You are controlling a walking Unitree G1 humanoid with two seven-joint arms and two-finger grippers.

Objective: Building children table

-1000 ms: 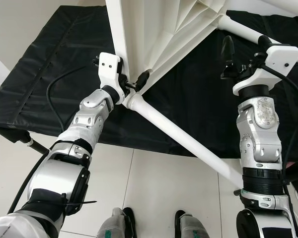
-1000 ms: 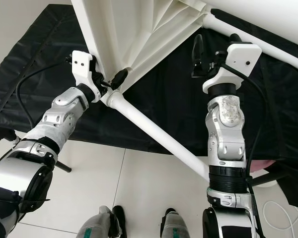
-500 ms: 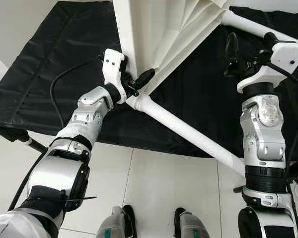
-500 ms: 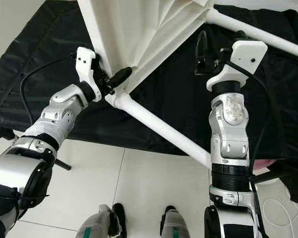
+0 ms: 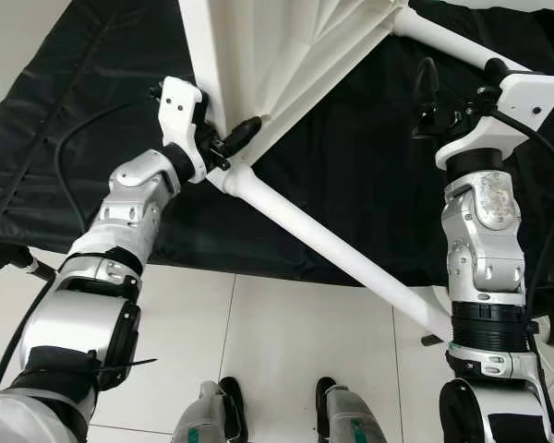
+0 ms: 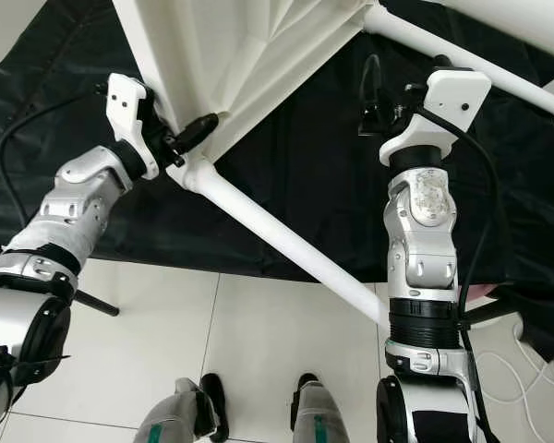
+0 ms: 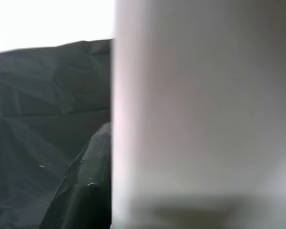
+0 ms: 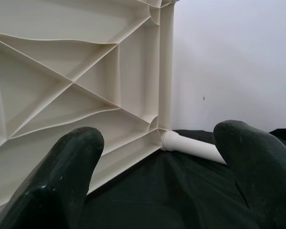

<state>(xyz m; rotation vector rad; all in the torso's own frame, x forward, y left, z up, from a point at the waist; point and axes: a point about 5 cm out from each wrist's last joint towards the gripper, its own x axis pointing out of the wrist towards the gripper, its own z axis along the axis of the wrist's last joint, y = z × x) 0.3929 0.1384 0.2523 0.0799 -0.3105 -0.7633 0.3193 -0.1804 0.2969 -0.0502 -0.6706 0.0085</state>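
Now left fingers [image 5: 233, 137] gripping tabletop [image 5: 258, 55], leg [image 5: 332, 249] attached

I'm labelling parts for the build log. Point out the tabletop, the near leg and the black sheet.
tabletop [image 8: 62, 71]: right wrist view, on its ribbed underside.
near leg [image 5: 323, 242]: left eye view, mid-length of the white tube.
black sheet [image 5: 369, 175]: left eye view, bare part between the arms.

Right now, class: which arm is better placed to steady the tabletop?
Probably the left. Its pincer grips the white tabletop's edge beside the leg joint, while the right pincer hangs open over the black cloth.
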